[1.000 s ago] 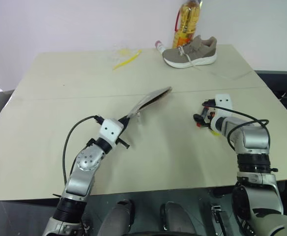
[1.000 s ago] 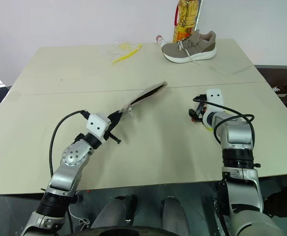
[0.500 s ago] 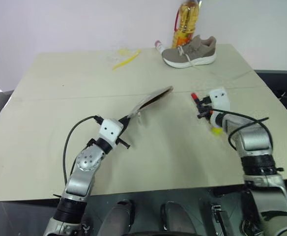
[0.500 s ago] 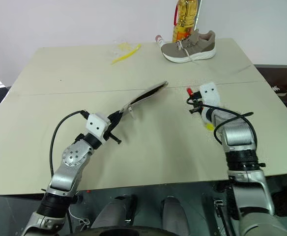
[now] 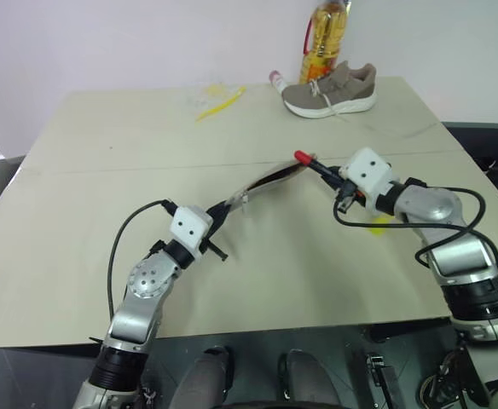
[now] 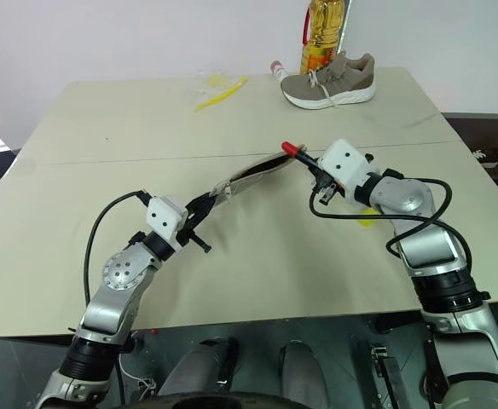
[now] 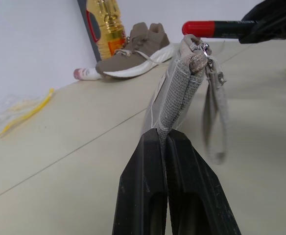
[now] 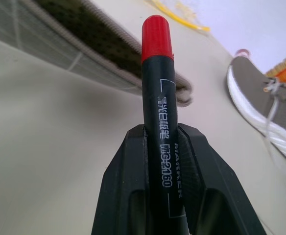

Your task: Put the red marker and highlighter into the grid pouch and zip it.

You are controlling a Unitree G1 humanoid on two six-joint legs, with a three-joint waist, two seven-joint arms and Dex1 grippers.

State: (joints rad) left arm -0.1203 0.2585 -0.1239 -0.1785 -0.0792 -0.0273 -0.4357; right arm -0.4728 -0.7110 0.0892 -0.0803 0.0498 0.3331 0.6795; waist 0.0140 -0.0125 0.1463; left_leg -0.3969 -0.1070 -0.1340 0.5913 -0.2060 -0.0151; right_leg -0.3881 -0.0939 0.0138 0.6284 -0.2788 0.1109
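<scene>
Red marker: dark barrel, red cap, clamped in right end effector at the pouch mouth. Grid pouch: grey fabric, pinched aloft by left end effector. Highlighter: yellow, partly hidden, on desk.

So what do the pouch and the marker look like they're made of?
The grid pouch looks like woven grey fabric, matte, going by its visible weave and stitched edge, with a shiny, probably metal zipper pull. The red marker looks like smooth plastic: a glossy red cap and a dark, slightly shiny barrel with printed white lettering.
</scene>
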